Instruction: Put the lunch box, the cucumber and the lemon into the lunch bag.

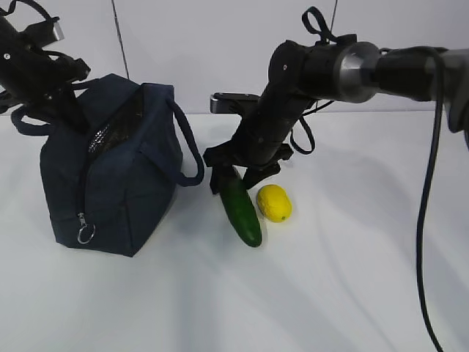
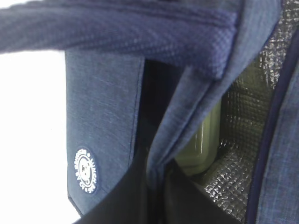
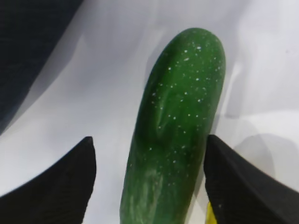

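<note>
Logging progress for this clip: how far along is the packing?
Done: the lunch box sits inside the lunch bag. In hand: the right claw is open astride the cucumber on the table, not yet closed. Left: cucumber and lemon remain outside. The left claw is at the bag's opening; it is closed.

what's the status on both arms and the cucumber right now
Right gripper open, jaws straddling the long dark green cucumber on the table. Left gripper at the boxy navy fabric lunch bag, jaws closed. Small yellow lemon beside the cucumber.
</note>
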Robot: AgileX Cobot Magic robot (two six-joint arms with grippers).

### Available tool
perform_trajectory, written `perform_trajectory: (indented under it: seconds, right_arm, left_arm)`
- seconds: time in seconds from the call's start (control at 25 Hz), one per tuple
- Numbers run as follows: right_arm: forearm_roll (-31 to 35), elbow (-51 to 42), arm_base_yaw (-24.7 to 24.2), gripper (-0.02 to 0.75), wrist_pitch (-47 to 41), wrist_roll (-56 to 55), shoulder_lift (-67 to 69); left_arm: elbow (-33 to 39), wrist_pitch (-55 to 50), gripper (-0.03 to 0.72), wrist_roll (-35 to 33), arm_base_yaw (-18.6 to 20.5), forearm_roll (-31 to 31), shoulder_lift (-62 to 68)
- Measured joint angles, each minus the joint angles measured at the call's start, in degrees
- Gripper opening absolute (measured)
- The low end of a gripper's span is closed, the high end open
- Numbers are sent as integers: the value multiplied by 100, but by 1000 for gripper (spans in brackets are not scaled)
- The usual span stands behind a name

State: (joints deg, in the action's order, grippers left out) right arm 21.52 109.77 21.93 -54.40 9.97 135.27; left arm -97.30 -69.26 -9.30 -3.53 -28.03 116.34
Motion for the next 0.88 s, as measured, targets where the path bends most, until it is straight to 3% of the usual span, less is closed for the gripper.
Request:
perform_trajectory:
  seconds: [0.64,0.88]
  right_arm:
    - [-95,147,94,516,-170,-91,268]
    - [-98,147,94,414,-205,-91,268]
  left_arm:
    - [0,0,-1,-34,0,3,0]
    - [0,0,-1,-34,0,3,0]
